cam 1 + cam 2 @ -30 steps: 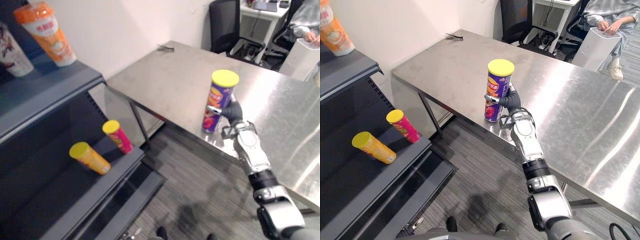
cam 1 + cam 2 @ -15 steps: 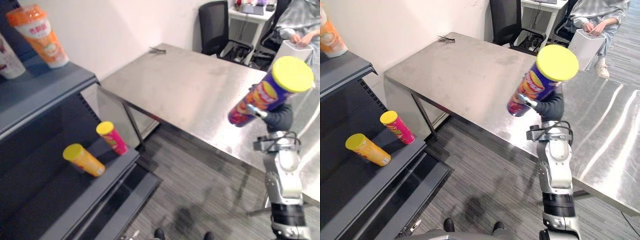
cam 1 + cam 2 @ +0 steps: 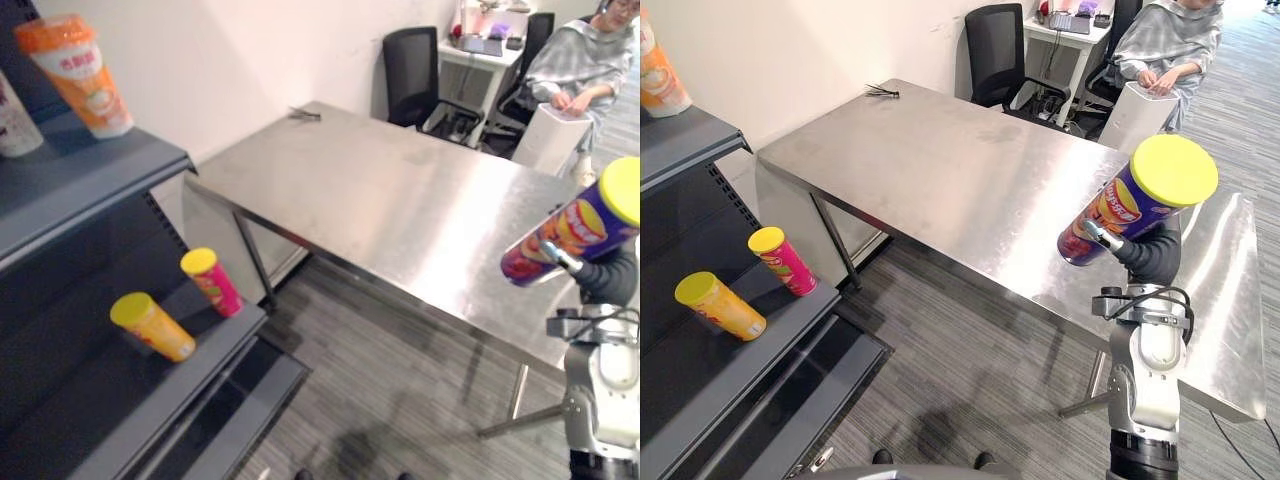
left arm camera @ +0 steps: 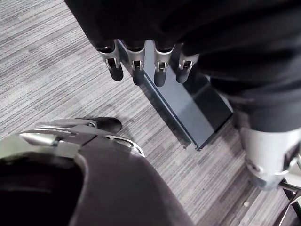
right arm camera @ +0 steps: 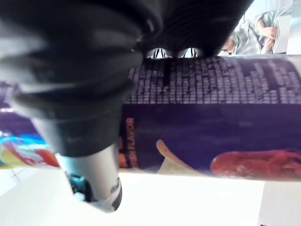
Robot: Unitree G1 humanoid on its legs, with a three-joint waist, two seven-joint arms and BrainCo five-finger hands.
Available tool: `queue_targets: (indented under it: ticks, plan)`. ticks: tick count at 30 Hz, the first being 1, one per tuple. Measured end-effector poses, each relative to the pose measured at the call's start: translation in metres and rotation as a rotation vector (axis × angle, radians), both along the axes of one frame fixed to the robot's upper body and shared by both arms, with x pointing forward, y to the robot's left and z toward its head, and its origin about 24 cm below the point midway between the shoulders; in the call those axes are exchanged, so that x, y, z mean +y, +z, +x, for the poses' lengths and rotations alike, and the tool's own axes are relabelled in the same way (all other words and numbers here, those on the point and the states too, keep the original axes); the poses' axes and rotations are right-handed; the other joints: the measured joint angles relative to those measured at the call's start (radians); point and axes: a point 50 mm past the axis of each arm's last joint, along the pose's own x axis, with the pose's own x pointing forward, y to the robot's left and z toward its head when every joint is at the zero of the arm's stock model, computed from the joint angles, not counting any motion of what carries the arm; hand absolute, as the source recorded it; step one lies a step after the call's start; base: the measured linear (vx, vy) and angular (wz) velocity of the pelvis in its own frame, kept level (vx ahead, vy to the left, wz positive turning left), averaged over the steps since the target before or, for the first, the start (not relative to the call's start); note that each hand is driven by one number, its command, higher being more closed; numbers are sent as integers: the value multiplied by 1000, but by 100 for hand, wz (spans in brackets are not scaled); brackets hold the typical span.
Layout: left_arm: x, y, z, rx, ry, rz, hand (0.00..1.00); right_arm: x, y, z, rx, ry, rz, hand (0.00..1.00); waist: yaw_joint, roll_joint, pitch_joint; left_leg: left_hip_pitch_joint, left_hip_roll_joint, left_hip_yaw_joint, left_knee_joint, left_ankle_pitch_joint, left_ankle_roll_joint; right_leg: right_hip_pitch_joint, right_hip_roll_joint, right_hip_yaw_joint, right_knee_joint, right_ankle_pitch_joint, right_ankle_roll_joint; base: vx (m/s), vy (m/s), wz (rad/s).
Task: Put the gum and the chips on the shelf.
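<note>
A purple chips can [image 3: 1132, 202] with a yellow lid is tilted in the air over the steel table's [image 3: 940, 170] near right edge. My right hand [image 3: 1148, 256] is shut round its lower part, and the can's purple side [image 5: 211, 122] lies across the palm in the right wrist view. On the dark shelf's [image 3: 100, 420] middle board stand a pink can [image 3: 210, 282] and a yellow can [image 3: 151, 326], both with yellow lids. My left hand [image 4: 146, 66] hangs over the grey floor with its fingers relaxed and holds nothing.
An orange cup [image 3: 78, 72] stands on the shelf's top board. A black office chair [image 3: 998, 55] is behind the table. A person [image 3: 1165, 45] sits at the back right next to a white box [image 3: 1132, 115]. A small dark object [image 3: 304, 115] lies at the table's far corner.
My right hand has lifted the chips can off the table and tipped it. The camera has swung, so the whole scene has shifted left.
</note>
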Motion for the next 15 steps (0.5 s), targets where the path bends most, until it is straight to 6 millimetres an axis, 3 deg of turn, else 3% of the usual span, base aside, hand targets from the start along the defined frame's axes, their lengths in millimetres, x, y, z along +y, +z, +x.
queue_targets:
  ticks: [11, 15]
  plan:
    - [0, 0, -1, 1, 6, 1, 0, -1, -5, -4, 16, -16, 16, 100, 1, 0, 0, 26, 2, 37, 0, -1, -1, -12, 0, 37, 36, -1, -3, 1, 7, -10]
    - [1, 0, 0, -1, 11, 2, 0, -2, -10, -7, 40, -17, 17, 100, 0, -3, 4, 22, -17, 20, 5, -3, -5, -65, -38, 31, 178, -69, 0, -33, 16, 10]
